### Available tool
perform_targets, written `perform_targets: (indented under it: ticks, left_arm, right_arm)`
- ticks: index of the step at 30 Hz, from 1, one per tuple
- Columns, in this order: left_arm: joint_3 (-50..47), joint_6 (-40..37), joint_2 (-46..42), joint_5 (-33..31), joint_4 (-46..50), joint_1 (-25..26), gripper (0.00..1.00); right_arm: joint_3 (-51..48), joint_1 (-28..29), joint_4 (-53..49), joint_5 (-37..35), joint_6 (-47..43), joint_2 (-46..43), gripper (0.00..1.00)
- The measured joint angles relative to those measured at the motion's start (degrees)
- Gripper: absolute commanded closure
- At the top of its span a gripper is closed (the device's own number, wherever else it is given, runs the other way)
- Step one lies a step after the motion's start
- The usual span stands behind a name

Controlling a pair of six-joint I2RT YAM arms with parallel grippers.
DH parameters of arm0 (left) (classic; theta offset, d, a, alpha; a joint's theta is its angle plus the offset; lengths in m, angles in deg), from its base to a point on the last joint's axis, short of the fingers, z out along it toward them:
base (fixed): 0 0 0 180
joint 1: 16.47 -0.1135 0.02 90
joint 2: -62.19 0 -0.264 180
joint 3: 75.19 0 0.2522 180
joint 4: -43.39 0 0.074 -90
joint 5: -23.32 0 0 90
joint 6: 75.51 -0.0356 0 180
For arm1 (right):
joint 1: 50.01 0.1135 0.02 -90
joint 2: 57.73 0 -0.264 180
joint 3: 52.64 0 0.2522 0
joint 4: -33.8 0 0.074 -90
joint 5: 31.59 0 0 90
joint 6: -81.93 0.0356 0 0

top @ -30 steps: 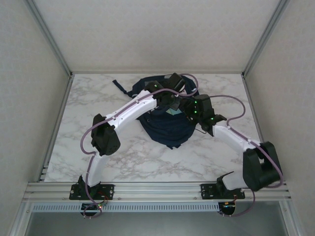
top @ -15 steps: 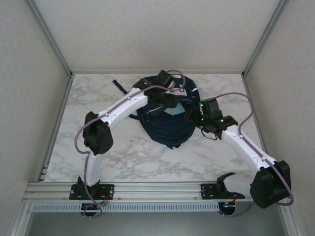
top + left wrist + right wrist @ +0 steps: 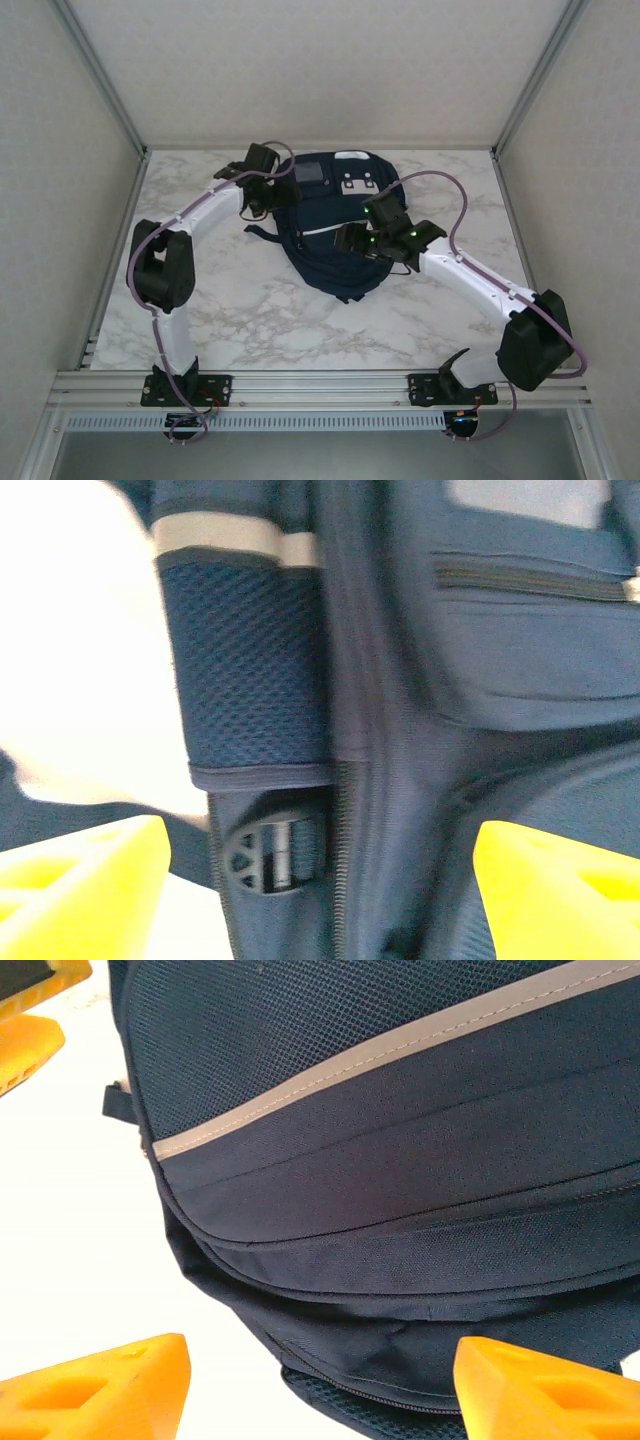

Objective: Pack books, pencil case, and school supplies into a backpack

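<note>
1. Well, the left arm reaches up along the left wall and bends inward. The left gripper (image 3: 264, 200) sits at the top-left side of the large navy-blue fabric backpack (image 3: 320, 215). Its yellow fingers (image 3: 85, 875) are spread wide over the mesh side pocket (image 3: 250, 670) and dark buckle (image 3: 265, 855), clamping nothing.
2. The right arm curves in from the right. The right gripper (image 3: 352, 240) is over the backpack's front by the thin pale stripe (image 3: 400, 1045), its orange fingers (image 3: 100, 1390) wide apart, holding nothing.
3. The backpack lies flat, mid-table toward the far edge, with its grey square patch (image 3: 310, 172) farthest away.
4. Bare tabletop stays open in front and on both sides.
5. The white-grey marble table (image 3: 250, 320) is boxed by 3 pale walls (image 3: 300, 70).
</note>
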Motion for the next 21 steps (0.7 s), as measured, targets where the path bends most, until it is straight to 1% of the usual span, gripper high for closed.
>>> perform_targets:
  ticks: [4,8,10,11,12,14,17,21]
  left_arm:
    - [-1.0,1.3,0.0,2.3,-1.7,-0.2,0.22]
    - [-1.0,2.4,1.0,5.3,-6.0,-0.2,0.22]
    - [-0.9,3.1,2.8,6.7,-8.5,-0.2,0.24]
    - [-0.8,3.3,3.7,7.3,-9.3,-0.2,0.29]
    - [-0.5,3.8,5.3,7.8,-10.1,-0.2,0.36]
    - [-0.2,4.7,7.9,9.0,-11.6,-0.2,0.64]
    - [-0.1,4.9,9.0,11.0,-13.5,-0.3,0.99]
    - [-2.5,4.9,8.0,11.9,-16.4,-0.3,1.00]
  right_arm:
    - [-0.3,0.0,-0.1,-1.1,0.3,0.3,0.30]
    - [-1.4,0.0,0.6,-2.2,0.7,0.3,0.30]
    - [-2.4,0.0,0.4,-3.2,1.1,0.4,0.30]
    - [-2.9,0.0,0.4,-3.7,1.3,0.5,0.30]
    - [-3.4,0.0,0.4,-4.3,1.6,0.7,0.30]
    - [-4.3,0.0,0.4,-5.5,2.0,1.3,0.30]
    - [-5.2,-0.1,0.4,-7.2,2.6,2.7,0.30]
    - [-6.9,-1.8,1.9,-10.6,3.5,4.2,0.34]
